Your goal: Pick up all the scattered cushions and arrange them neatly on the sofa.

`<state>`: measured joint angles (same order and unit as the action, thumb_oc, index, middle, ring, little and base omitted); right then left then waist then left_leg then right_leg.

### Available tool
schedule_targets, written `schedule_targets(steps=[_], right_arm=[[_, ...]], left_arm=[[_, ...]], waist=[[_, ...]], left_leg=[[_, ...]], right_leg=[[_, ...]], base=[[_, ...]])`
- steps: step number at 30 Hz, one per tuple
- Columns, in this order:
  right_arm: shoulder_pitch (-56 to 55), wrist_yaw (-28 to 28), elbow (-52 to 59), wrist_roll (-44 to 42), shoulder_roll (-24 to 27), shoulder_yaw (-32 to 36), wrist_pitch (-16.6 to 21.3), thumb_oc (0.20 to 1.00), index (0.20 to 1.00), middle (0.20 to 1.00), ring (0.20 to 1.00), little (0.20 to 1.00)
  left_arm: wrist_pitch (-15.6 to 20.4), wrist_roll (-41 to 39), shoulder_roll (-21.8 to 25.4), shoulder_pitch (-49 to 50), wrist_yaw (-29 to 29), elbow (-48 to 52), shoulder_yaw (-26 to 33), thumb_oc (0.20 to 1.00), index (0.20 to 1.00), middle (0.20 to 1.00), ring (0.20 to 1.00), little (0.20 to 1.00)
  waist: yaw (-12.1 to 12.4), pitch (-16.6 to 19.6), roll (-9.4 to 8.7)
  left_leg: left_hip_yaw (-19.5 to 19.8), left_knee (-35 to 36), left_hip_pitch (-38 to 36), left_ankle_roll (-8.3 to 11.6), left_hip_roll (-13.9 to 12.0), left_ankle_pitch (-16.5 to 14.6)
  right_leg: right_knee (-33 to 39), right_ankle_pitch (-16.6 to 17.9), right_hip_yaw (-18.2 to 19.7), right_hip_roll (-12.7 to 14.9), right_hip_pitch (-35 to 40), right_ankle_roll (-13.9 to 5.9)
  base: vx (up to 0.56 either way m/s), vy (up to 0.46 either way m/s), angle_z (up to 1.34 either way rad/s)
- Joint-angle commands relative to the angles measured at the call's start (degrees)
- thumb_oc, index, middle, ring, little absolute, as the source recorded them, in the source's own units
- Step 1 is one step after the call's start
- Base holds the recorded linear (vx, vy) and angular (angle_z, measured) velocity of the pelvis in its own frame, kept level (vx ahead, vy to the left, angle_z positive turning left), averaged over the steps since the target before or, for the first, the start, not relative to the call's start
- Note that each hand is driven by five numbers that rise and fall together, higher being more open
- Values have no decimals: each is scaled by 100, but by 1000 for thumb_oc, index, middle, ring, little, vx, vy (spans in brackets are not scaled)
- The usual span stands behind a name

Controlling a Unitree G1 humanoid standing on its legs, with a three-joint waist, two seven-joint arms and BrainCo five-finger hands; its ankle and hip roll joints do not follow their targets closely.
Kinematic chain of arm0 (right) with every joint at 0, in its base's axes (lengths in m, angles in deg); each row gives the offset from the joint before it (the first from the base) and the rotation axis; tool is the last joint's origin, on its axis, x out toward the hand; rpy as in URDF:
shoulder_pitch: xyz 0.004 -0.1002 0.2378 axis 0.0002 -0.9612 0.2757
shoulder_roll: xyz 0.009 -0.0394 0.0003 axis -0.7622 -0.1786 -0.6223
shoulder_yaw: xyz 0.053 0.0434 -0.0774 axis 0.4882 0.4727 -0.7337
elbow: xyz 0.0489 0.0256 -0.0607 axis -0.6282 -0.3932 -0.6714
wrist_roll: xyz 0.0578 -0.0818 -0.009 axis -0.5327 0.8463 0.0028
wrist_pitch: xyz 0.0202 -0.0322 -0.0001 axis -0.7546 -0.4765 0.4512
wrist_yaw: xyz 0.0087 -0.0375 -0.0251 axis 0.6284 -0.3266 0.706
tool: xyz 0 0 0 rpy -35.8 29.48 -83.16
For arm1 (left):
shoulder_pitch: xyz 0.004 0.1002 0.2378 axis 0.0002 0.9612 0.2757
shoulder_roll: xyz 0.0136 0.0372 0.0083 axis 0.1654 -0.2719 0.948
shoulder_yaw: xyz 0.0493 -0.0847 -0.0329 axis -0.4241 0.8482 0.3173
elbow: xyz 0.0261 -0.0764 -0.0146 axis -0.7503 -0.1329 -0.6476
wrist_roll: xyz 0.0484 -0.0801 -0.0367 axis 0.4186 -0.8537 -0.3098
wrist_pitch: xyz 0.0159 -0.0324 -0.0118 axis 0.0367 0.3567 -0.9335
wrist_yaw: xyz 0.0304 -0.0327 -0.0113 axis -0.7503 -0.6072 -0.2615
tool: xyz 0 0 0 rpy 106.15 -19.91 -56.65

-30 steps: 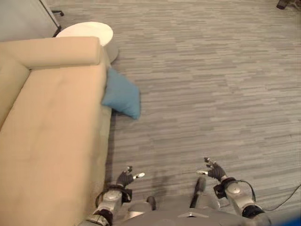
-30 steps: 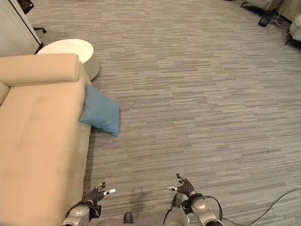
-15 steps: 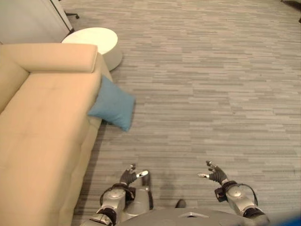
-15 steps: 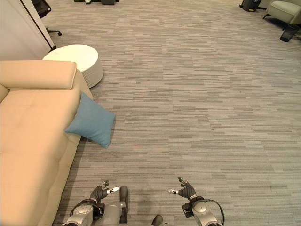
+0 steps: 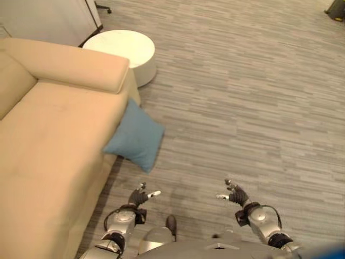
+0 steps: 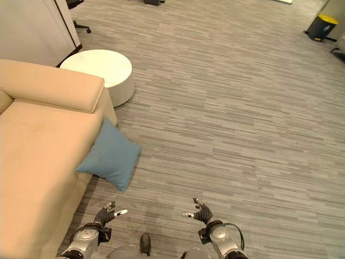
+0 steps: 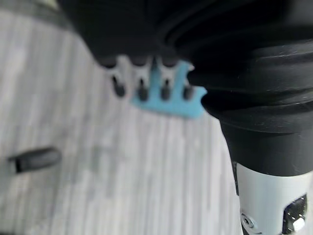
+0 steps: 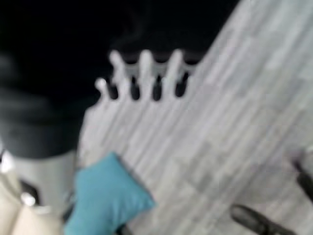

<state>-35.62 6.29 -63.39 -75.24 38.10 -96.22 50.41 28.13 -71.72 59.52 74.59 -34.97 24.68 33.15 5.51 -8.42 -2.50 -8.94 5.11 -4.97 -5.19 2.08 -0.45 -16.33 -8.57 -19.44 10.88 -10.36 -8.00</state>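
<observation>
One beige sofa (image 5: 48, 140) is filling the left side of the head views, from about 8 to 11 o'clock, with one blue cushion (image 5: 135, 137) leaning against its front edge and resting its lower corner on the floor, just off the seat. One round white side desk (image 6: 102, 73) is standing at 11 o'clock beyond the sofa's armrest, close beside it. Two hands are showing: the left hand (image 5: 139, 196) is hovering at 7 o'clock with fingers spread and relaxed, holding nothing, a little below the cushion and apart from it; the right hand (image 5: 234, 192) is hovering at 5 o'clock, likewise wide and carrying nothing. The left wrist view is showing the cushion past the dark fingertips (image 7: 142, 92), untouched. The right eye view is taking in a dark bin with a yellow top (image 6: 322, 27) at 1 o'clock, far across the room. The floor (image 5: 259, 108) is grey striped carpet running across the whole open room.
</observation>
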Motion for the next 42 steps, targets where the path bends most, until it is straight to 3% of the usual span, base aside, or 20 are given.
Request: schedule_targets(steps=[1,4,7,9,11,13,14,18,19,20,23,25,28,29,32,36,37,40,42], right_arm=[[49,-77,100,278,278,-57,113,1000,1000,1000,1000,1000],[23,-79,63,348,272,-51,31,1000,1000,1000,1000,1000],[-35,-67,16,374,279,-41,9,1000,1000,1000,1000,1000],[-65,-112,-87,279,272,-24,-1,1000,1000,1000,1000,1000],[-48,-119,-123,183,270,-45,-5,1000,1000,1000,1000,1000],[-30,-130,-192,80,245,-65,-10,1000,1000,1000,1000,1000],[-29,-131,-314,75,231,-67,-31,1000,1000,1000,1000,1000],[-57,-162,-455,39,237,10,-39,1000,1000,1000,1000,1000],[-53,-173,-467,55,221,18,-28,1000,1000,1000,1000,1000],[-60,-172,-462,58,221,22,-23,1000,1000,1000,1000,1000],[-55,-164,-476,144,167,-27,-30,1000,1000,1000,1000,1000],[-24,-173,-467,246,102,-54,-52,1000,1000,1000,1000,1000],[90,-206,-461,373,75,-76,-90,1000,1000,1000,1000,1000],[95,-200,-442,374,84,-69,-85,1000,1000,1000,1000,1000],[147,-202,-373,406,95,-99,-92,1000,1000,1000,1000,1000],[180,-199,-222,412,161,-118,-102,1000,1000,1000,1000,1000],[182,-199,-222,412,161,-118,-102,1000,1000,1000,1000,1000],[186,-215,-78,362,209,-112,-128,1000,1000,1000,1000,1000],[121,-193,-73,377,222,-92,-153,1000,1000,1000,1000,1000]], left_arm=[[84,362,-150,-38,46,-111,-152,1000,1000,1000,1000,1000],[73,429,-155,18,54,-276,-149,1000,1000,1000,1000,1000],[61,435,-170,65,76,-353,-128,1000,1000,1000,1000,1000],[47,397,-153,0,109,-377,-167,1000,1000,1000,1000,1000],[29,361,-143,-104,124,-387,-177,1000,1000,1000,1000,1000],[-6,273,-123,-151,152,-416,-139,1000,1000,1000,1000,1000],[-21,249,-112,-166,142,-410,-146,1000,1000,1000,1000,1000],[-48,370,-139,-145,110,-467,-200,1000,1000,1000,1000,1000],[-55,434,-148,-101,108,-491,-184,1000,1000,1000,1000,1000],[-63,458,-145,-75,102,-500,-153,1000,1000,1000,1000,1000],[-91,477,-80,40,95,-585,-5,1000,1000,1000,1000,1000],[-125,459,-37,112,97,-626,51,1000,1000,1000,1000,1000],[-140,489,-22,96,105,-634,32,1000,1000,1000,1000,1000],[-149,492,-3,98,93,-633,34,1000,1000,1000,1000,1000],[-152,529,32,66,80,-658,-3,1000,1000,1000,1000,1000],[-145,537,28,85,68,-704,-43,1000,1000,1000,1000,1000],[-145,537,27,84,68,-705,-42,1000,1000,1000,1000,1000],[-115,481,47,60,126,-736,-72,1000,1000,1000,1000,1000],[-100,418,64,73,140,-733,-69,1000,1000,1000,1000,1000]], waist=[[-59,-2,-2],[-213,-47,-44],[-232,-13,-121],[-316,47,-244],[-264,-11,-355],[-231,-39,-406],[-187,-47,-391],[-147,18,-391],[-135,67,-352],[-127,88,-341],[-53,104,-356],[32,172,-319],[79,142,-225],[76,145,-199],[-24,129,-144],[-155,144,-89],[-157,159,-85],[-429,70,-101],[-460,63,-127]], left_leg=[[152,-424,216,592,-41,-173],[433,-624,89,636,-3,-419],[492,-857,63,705,35,-605],[142,-1502,232,962,-186,-493],[-46,-2399,594,1080,-379,-361],[-298,-2733,801,1096,-575,-318],[-418,-2669,855,1062,-670,-354],[-616,-2070,1098,923,-600,-393],[-864,-1655,1306,925,-627,-71],[-951,-1505,1363,942,-653,61],[-1134,-1256,1298,1032,-715,158],[-980,-993,1058,856,-494,27],[-948,-936,805,666,-369,-144],[-900,-914,709,602,-319,-201],[-686,-924,584,441,-180,-247],[-308,-874,450,475,-93,-335],[-306,-875,470,476,-100,-326],[285,-1022,365,533,-6,-530],[543,-1153,341,582,46,-615]], right_leg=[[1210,1190,327,-212,520,-129],[1239,1352,588,-202,398,-198],[1277,1335,537,-216,527,-159],[1364,1241,228,-239,784,-42],[1442,1163,28,-269,1018,95],[1522,1061,-184,-319,1186,201],[1586,996,-283,-373,1305,225],[1740,891,-481,-420,1467,199],[1771,786,-593,-533,1539,203],[1794,744,-621,-568,1573,203],[1622,490,-671,-633,1745,166],[950,342,-726,-455,1702,77],[-96,457,-826,-26,1413,-164],[-315,506,-797,80,1364,-164],[-662,673,-402,11,1091,-61],[-13,604,263,-153,832,40],[6,621,259,-162,821,45],[608,954,1409,-278,417,-82],[650,951,1373,-294,466,-105]], base=[[372,-115,85],[325,-118,99],[207,-116,58],[240,-241,52],[156,-238,100],[133,-192,80],[158,-133,21],[156,-32,59],[196,5,32],[309,5,36],[292,62,34],[287,240,3],[184,226,28],[121,184,20],[129,97,32],[139,-18,61],[164,-72,52],[257,-113,76],[226,-125,74]])
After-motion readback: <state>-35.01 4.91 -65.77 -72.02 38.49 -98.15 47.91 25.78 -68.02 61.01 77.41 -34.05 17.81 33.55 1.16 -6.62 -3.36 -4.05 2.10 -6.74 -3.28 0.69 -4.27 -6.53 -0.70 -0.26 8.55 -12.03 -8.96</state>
